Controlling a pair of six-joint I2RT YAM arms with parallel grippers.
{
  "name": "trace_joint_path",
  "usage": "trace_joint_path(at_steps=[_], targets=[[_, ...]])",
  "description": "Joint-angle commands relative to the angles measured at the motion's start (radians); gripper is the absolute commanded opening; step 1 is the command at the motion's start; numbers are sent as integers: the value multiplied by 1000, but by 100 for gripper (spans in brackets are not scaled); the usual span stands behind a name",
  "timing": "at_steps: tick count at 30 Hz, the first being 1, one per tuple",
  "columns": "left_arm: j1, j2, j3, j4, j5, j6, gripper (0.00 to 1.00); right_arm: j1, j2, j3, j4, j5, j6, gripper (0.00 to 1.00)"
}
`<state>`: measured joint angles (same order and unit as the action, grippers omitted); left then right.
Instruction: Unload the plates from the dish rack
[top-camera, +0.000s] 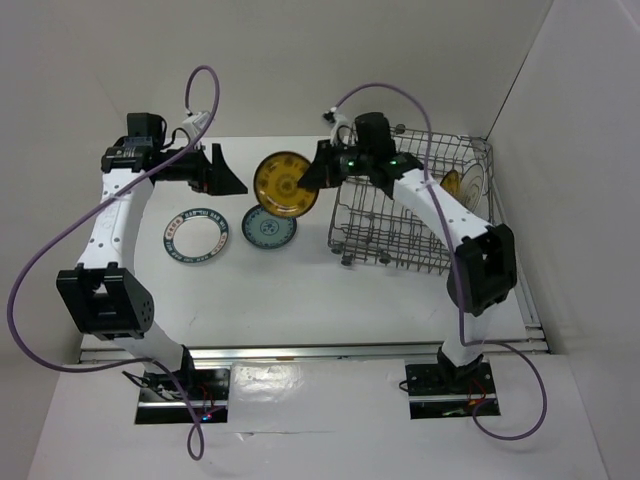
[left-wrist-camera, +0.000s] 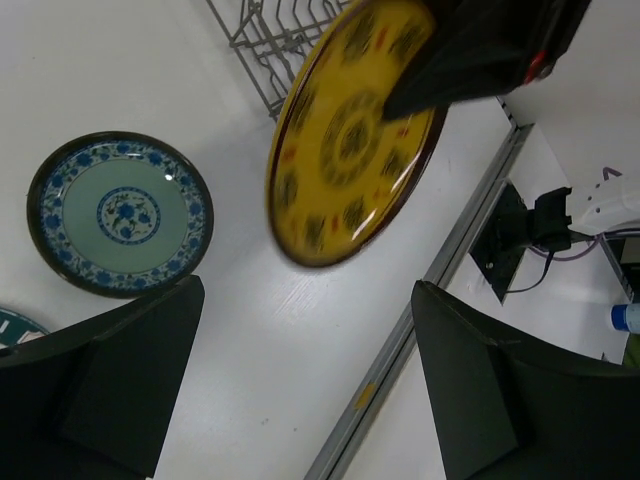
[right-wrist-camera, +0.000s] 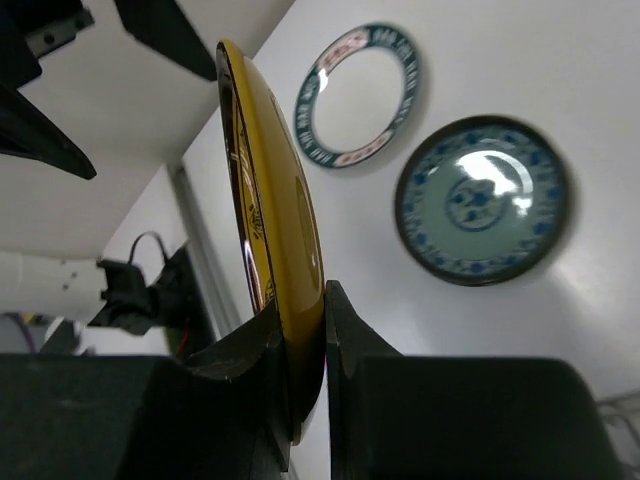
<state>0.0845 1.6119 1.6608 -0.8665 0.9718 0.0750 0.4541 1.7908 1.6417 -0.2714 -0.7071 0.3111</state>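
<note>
My right gripper is shut on the rim of the amber-yellow plate and holds it tilted in the air, left of the dish rack. In the right wrist view the plate sits between my fingertips. My left gripper is open and empty, just left of the plate; its wrist view shows the plate ahead of its jaws. A teal patterned plate and a white plate with a dark teal rim lie flat on the table. A pale plate stands in the rack's far right end.
The grey wire rack fills the right side of the table, close to the right wall. The table's metal front edge shows in the left wrist view. Both flat plates lie below the held plate.
</note>
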Motion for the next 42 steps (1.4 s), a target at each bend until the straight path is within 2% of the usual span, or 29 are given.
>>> trace_joint_path(at_steps=[1,8,10,12,13,14,16,17,19,20,21,23,25,27,30,34,41,42], targets=[[-40,11,-9,34,38,6,99,69,10,26,170,-193,39,0],[-72,20,-67,58,-114,6,98,104,62,17,238,-252,75,0],[-72,31,-76,67,-148,6,93,104,62,17,251,-261,86,0],[-72,42,-76,58,-137,6,82,113,62,7,251,-261,86,0],[-72,42,-76,58,-112,6,72,113,62,7,251,-261,86,0],[-72,42,-85,58,-99,6,43,113,73,7,238,-252,86,0],[-72,42,-85,58,-88,-14,7,113,82,29,210,-242,77,0],[-72,42,-85,58,-79,-14,0,113,82,29,196,-214,65,3],[-72,54,-85,58,-67,-14,0,113,91,38,153,-181,53,15],[-72,66,-85,58,-67,-14,0,101,91,49,140,-152,52,29],[-72,84,-85,58,-58,-27,0,101,91,49,97,-135,52,56],[-72,111,-76,76,-70,-67,0,61,91,61,51,-54,52,68],[-51,170,-67,86,-100,-116,0,11,50,61,-5,19,52,76],[-37,221,-39,86,-154,-141,0,-29,10,27,-32,119,74,78],[-28,342,25,51,-206,-152,0,-103,-83,-22,-52,190,65,79],[-28,480,111,7,-185,-152,0,-163,-151,-8,-143,277,14,82],[-37,585,175,-2,-177,-142,0,-288,-246,-32,-221,296,-20,84],[-37,585,163,-2,-177,-133,4,-298,-255,-42,-230,296,-20,84]])
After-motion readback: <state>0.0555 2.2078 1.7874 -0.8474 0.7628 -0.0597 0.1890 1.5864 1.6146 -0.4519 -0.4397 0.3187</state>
